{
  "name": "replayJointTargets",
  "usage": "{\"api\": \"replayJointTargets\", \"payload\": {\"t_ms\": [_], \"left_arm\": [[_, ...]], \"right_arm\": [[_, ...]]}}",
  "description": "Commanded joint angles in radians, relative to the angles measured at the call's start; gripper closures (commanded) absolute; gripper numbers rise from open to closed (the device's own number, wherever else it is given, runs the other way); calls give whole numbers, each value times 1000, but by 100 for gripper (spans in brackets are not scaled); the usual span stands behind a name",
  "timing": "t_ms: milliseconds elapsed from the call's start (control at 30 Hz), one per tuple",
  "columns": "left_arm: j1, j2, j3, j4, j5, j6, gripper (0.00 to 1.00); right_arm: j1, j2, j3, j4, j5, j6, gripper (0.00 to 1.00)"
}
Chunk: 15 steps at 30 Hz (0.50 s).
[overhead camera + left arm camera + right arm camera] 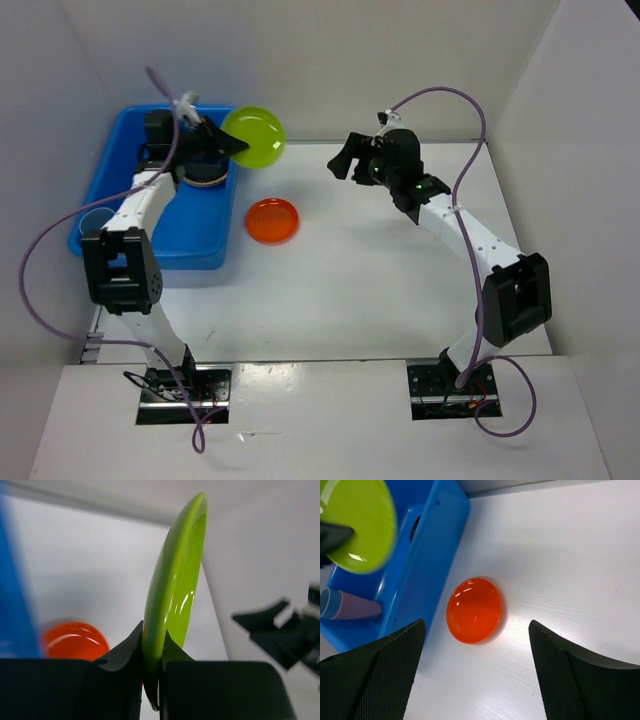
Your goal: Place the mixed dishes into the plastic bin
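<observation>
Left hand [152, 667] clamps lime-green plate [255, 137] by its rim at plastic bin's [110, 140] far right corner. Right hand [345, 160] wide, empty. Pink cup [357, 609], blue cup [326, 602] already binned; orange plate [272, 220] remains on table [400, 280].

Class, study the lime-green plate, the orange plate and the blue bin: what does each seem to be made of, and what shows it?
Lime-green plate: probably glossy plastic; sharp highlights on its face. Orange plate: likely the same, slightly translucent; bright glints. Blue bin: seemingly moulded plastic, duller sheen; rounded rim, uniform colour.
</observation>
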<state>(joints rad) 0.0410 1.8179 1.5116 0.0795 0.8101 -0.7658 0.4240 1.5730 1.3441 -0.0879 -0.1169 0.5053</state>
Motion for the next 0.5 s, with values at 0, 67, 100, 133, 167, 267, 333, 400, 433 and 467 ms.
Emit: {"api": "replayJointTargets", "payload": {"t_ms": [0,67,100,133,167,267,333,400,433,467], "left_arm": [[117,-146,-28,105,-233,-95,100],[181,-146,-47,129,-343,-136,100],[198,-146,-59,161,-373,-180,100],[223,-146,-68,173,-399,-205,100],[233,-112,-79,193,-432,-225,100],[246,-36,-70,203,-454,-270,100],[246,21,-70,216,-477,-283,100],[246,55,-70,227,-506,-294,100],[246,85,-79,227,-520,-294,100],[246,101,-79,239,-534,-305,100]], "right_arm": [[10,-41,-28,71,-33,-8,11],[21,21,-37,85,-70,-8,11],[35,45,-37,85,-99,-8,11],[35,100,-24,85,-99,-19,13],[51,128,-14,85,-128,-28,13],[77,229,36,59,-139,-57,15],[87,274,69,37,-139,-57,15],[87,326,82,27,-139,-67,16],[96,340,82,17,-139,-67,16],[105,364,92,17,-139,-67,16]]}}
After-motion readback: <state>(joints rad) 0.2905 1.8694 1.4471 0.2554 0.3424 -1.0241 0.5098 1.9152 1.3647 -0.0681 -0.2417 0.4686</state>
